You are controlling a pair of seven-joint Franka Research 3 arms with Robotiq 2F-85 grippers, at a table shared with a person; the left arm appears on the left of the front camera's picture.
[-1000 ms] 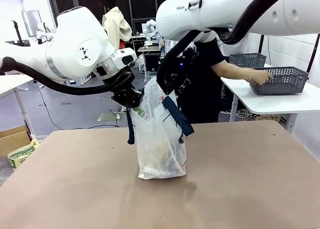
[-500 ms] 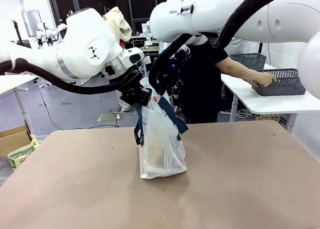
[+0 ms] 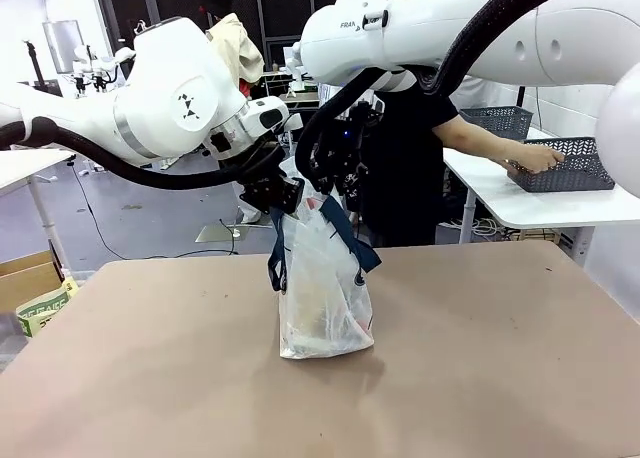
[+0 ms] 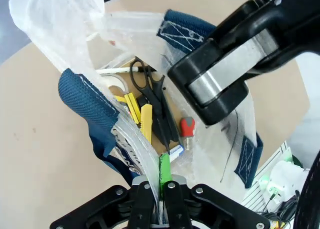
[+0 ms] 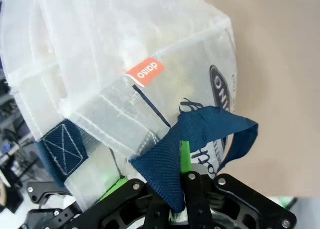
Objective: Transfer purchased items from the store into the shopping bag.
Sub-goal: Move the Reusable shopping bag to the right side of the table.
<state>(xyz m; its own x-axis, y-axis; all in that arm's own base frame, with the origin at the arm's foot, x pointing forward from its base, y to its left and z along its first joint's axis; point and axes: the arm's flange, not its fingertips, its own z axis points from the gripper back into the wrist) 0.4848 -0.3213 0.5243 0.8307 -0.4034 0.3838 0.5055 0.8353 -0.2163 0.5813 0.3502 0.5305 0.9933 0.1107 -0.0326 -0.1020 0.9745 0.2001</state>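
The shopping bag [image 3: 322,288], translucent white with navy straps, stands upright in the middle of the brown table [image 3: 480,378]. My left gripper [image 3: 284,195] is shut on its rim from the left, and the green pad [image 4: 164,171] pinches the plastic. My right gripper [image 3: 326,186] is shut on the opposite rim and the navy strap [image 5: 200,134]. Inside the bag lie purchased items: black scissors [image 4: 155,99], yellow pieces [image 4: 139,113] and a red piece [image 4: 187,125]. The store [image 3: 565,163], a dark grey basket, sits on a white side table at far right under a person's hand [image 3: 535,156].
A person in black [image 3: 405,168] stands behind the bag at the table's far edge. A second grey basket [image 3: 497,120] sits farther back on the side table [image 3: 540,208]. A cardboard box [image 3: 25,276] rests on the floor at left.
Both grippers have drawn closer together over the bag, narrowing its mouth. The left arm shifted right. In the last half second almost nothing moved.
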